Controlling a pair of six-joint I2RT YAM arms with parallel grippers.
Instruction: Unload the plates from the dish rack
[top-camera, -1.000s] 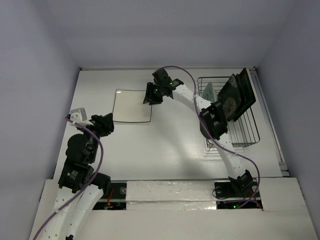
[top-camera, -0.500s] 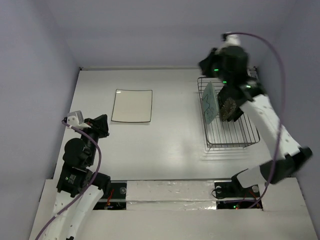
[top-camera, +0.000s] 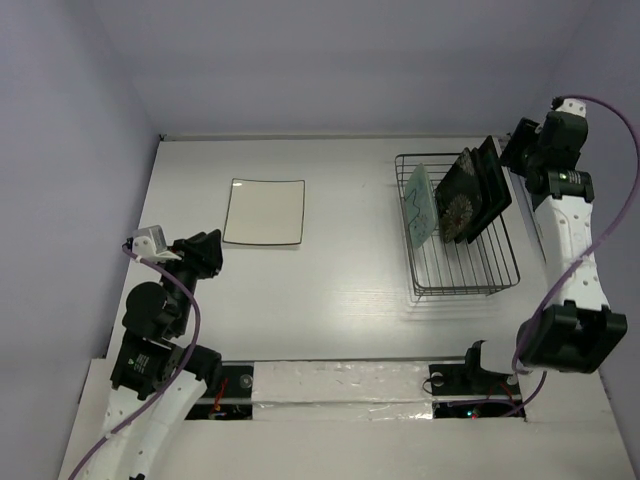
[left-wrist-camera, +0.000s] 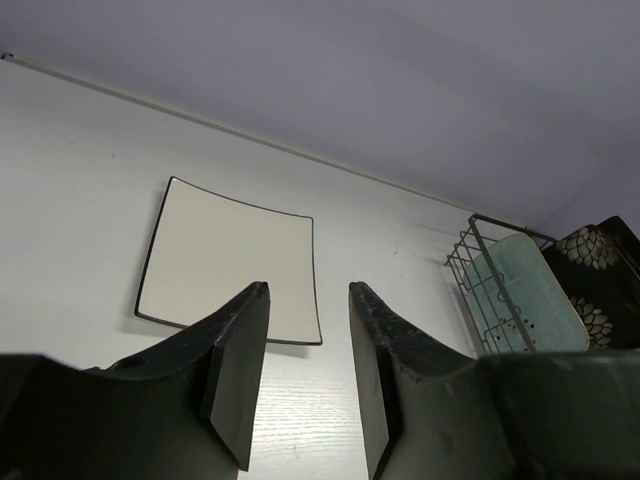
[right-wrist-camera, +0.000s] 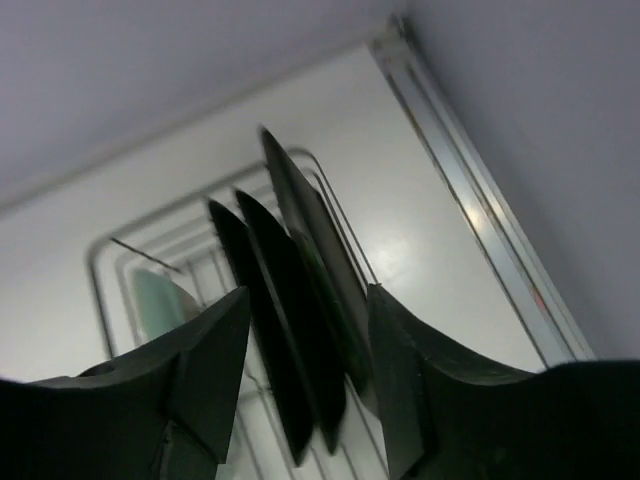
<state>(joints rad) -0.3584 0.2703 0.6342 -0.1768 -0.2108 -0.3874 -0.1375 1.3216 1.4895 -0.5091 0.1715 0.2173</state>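
Plates, five, stiff glazed ware; judged moderately heavy, slick and liable to chip, so each is calling for a firm pinch across its free upper rim and a straight lift clear of the wires. The white plate is lying flat on the table, well apart from the dish rack. In the rack four are standing on edge, leaning close together: the mint plate on the left, the flowered plate in the middle, two more dark plates on the right. The right gripper is hovering near the rack's far right corner, its fingers spread and holding nothing. The left gripper is hanging above the table near the white plate, fingers likewise spread and empty. The overhead view is giving the whole layout and both arms. The left wrist view is showing the white plate's thin dark edge line and only the rack's left end. The right wrist view is showing the three dark plates edge-on, framed between its open fingers, their patterns hidden, with the mint plate behind; the gaps between rims are looking narrow there.
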